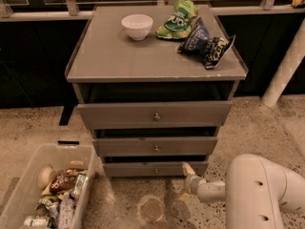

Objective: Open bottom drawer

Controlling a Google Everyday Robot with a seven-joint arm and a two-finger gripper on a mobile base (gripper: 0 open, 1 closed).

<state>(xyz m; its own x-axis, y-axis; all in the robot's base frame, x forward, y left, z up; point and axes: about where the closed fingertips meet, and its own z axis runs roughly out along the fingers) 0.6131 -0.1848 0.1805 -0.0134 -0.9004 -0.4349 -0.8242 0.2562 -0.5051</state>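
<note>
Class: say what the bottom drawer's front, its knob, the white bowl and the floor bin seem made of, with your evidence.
Bottom drawer: probably painted wood, matte flat grey panel. Knob: likely metal, small bright glint. Bowl: ceramic or plastic, smooth glossy white; cannot tell which. Bin: translucent plastic, contents show through its wall. The gripper sits beside the drawer's right end.

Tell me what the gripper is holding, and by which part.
It is holding nothing. The gripper sits low by the right end of the bottom drawer, apart from its knob, and no clear hold on the panel shows.
</note>
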